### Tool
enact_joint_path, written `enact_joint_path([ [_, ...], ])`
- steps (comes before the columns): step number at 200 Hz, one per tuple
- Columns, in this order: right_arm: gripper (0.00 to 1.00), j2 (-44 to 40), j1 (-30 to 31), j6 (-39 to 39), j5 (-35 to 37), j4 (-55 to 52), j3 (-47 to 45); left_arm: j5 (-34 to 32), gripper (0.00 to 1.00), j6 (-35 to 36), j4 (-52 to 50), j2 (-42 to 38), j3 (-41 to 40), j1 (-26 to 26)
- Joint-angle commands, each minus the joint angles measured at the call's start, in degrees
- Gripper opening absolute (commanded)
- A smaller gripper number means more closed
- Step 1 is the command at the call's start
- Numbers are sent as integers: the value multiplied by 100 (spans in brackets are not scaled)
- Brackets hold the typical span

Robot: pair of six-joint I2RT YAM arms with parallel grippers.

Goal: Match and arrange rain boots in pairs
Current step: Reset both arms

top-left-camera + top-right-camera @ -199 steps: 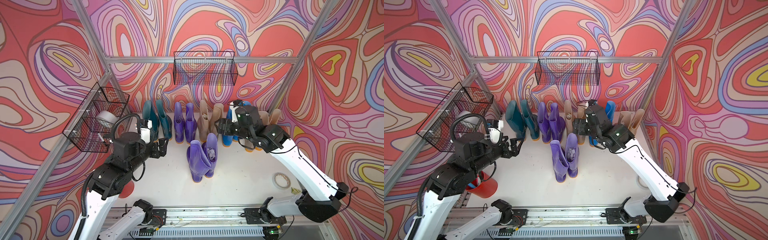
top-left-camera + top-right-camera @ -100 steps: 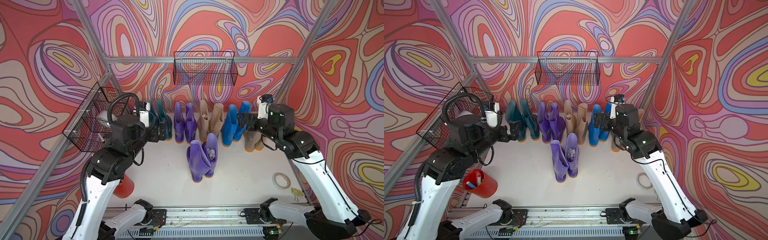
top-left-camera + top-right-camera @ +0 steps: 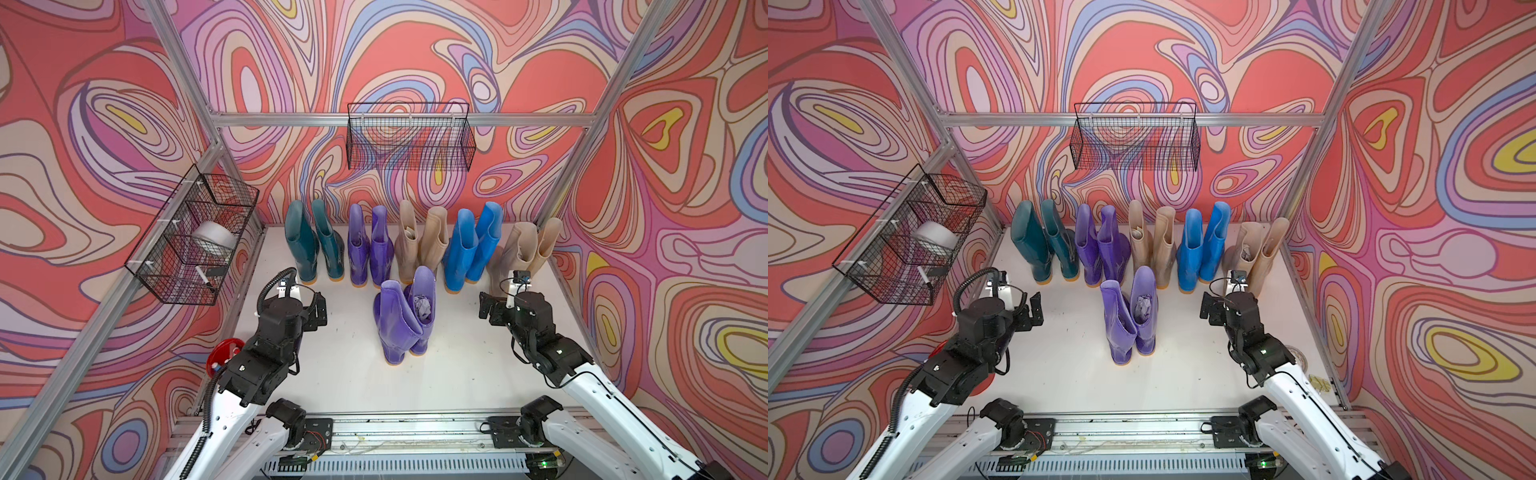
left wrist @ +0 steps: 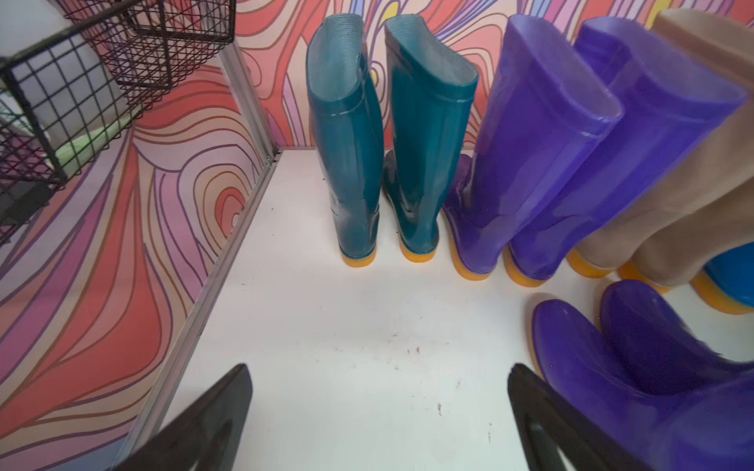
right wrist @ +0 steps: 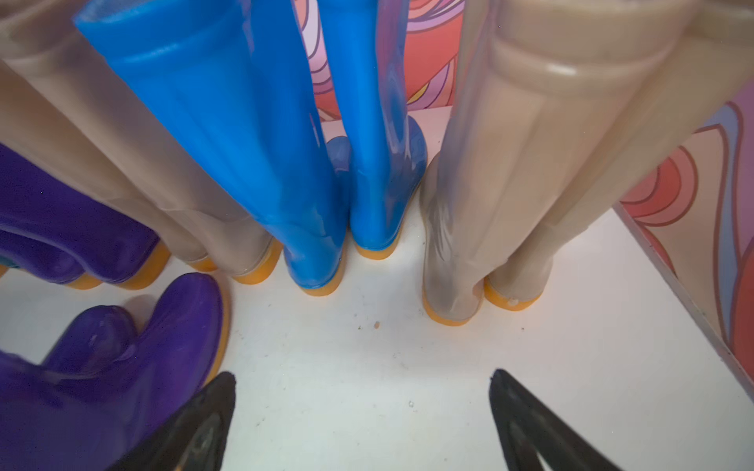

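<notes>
The left tool (image 3: 317, 308) and the right tool (image 3: 488, 309) hung spread wide and empty over the desk (image 3: 340, 365), ten rain boots (image 3: 432, 245) stood colour-paired along the back wall, and a purple pair (image 3: 405, 316) stood alone in front. That pair leaned together, so a sideways brush from either arm would likely tip it into the row. The row's toes were mostly hidden behind the shafts, and in both top views the right arm covered the heels of the end beige pair (image 3: 521, 245).
</notes>
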Motion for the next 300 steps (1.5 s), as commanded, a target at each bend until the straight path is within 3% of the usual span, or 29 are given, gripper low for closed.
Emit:
enact_joint_path([
  [1,98,106,-101,-727,411,1781,-536,-689,100,323,1219,111,-405,37],
  [51,98,817,-418,-1039,308,3085,-1160,-520,100,751,3347,743,-1771,470],
  [86,98,1094,-863,-1046,95,3846,-1520,394,100,549,5231,1226,-2727,1288],
  [104,98,1363,-1116,-948,-120,4142,-1586,906,100,283,6065,1805,-2985,1779],
  [127,98,1740,-1242,-966,-400,4439,-1571,1163,100,416,6934,2705,-3044,1955],
  [156,98,2206,-1308,-1051,-445,4854,-1505,1592,100,596,7476,3367,-2965,1977],
  [221,98,3658,-1748,-1174,-1109,6311,-1237,2210,100,1204,8069,3907,-2902,2042],
  [267,98,4464,-2130,-1150,-1673,6949,-943,2422,100,1323,9368,4951,-2992,2109],
  [300,98,5401,-2196,-1172,-1967,8236,-1095,2607,100,1371,9439,5211,-2956,2111],
])
